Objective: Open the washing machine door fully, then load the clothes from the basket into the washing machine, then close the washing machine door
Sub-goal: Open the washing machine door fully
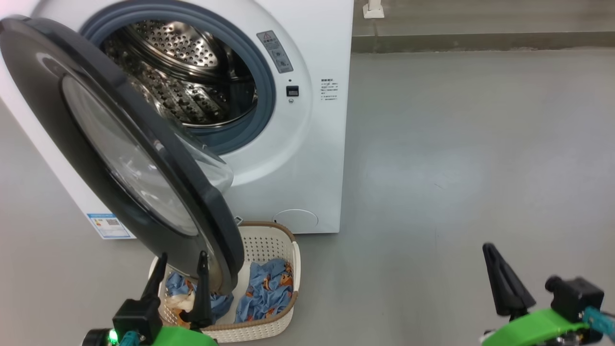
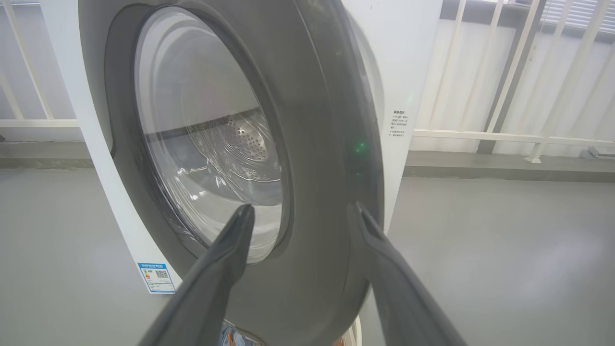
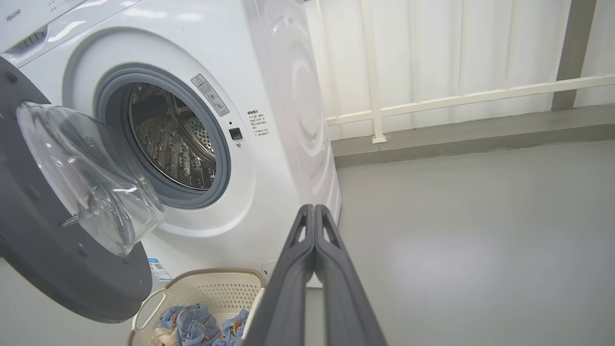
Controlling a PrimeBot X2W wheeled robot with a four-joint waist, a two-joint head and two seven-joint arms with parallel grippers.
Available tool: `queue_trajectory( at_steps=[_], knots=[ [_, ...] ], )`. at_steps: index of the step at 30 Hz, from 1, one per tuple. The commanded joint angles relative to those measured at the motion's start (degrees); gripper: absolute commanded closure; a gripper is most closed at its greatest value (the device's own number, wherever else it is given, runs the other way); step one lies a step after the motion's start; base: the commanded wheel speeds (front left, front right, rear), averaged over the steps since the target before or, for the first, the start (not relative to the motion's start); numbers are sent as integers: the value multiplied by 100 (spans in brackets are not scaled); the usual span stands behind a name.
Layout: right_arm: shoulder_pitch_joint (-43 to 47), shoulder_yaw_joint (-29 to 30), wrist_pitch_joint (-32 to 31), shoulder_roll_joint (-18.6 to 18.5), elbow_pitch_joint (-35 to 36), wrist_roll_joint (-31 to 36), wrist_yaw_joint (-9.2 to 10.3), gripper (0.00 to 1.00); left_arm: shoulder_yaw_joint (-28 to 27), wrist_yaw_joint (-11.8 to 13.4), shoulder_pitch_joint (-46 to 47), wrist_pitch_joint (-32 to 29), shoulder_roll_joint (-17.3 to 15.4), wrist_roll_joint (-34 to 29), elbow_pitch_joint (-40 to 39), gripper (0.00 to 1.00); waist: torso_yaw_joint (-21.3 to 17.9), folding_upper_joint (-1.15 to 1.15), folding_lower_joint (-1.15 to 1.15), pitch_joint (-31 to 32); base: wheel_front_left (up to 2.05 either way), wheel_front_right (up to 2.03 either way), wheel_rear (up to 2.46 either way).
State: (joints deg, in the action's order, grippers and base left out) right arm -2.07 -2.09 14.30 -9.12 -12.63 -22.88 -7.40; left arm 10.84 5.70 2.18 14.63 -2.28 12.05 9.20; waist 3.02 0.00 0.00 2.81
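The left gripper [image 1: 183, 254] stood wide open, empty, close to the lower rim of the door [image 1: 48, 96]; the right gripper [image 1: 488, 247] was pressed shut on nothing, well apart. Beyond, the clothes [image 1: 266, 288] lay in the basket [image 1: 283, 229] beneath the part-open door, before the washing machine [image 1: 307, 144]

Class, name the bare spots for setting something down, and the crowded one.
Free: grey floor right of the big white front-loading washing machine, up to the shut right hand. Crowded: beneath the black-framed round glass door, where the cream perforated plastic basket, blue printed clothes and open left hand bunch.
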Motion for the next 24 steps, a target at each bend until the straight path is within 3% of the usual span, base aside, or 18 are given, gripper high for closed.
queue_trajectory(
  at_steps=[1,2,3,4,5,24],
  knots=[
    [18,-34,69,4,210,133,-9,100,-207,-19,99,37,-60,-31,-173,0,-21,0,0,-1,0,0,0],
    [80,21,69,54,254,206,-9,100,-212,-19,89,37,-60,-28,-174,0,-31,0,0,-4,0,0,0],
    [120,79,69,100,322,281,-9,68,-216,-21,81,37,-60,-25,-173,0,-39,0,0,-7,0,0,0],
    [157,117,69,131,386,355,-9,49,-217,-25,75,37,-60,-22,-170,0,-45,0,0,-9,0,0,0],
    [191,152,69,152,445,450,-9,0,-217,-28,69,37,-60,-19,-165,0,-52,0,0,-13,0,0,0],
    [263,161,69,323,456,706,-9,0,-176,-25,69,37,-60,71,-38,0,-72,0,0,-35,0,0,0]
  ],
)
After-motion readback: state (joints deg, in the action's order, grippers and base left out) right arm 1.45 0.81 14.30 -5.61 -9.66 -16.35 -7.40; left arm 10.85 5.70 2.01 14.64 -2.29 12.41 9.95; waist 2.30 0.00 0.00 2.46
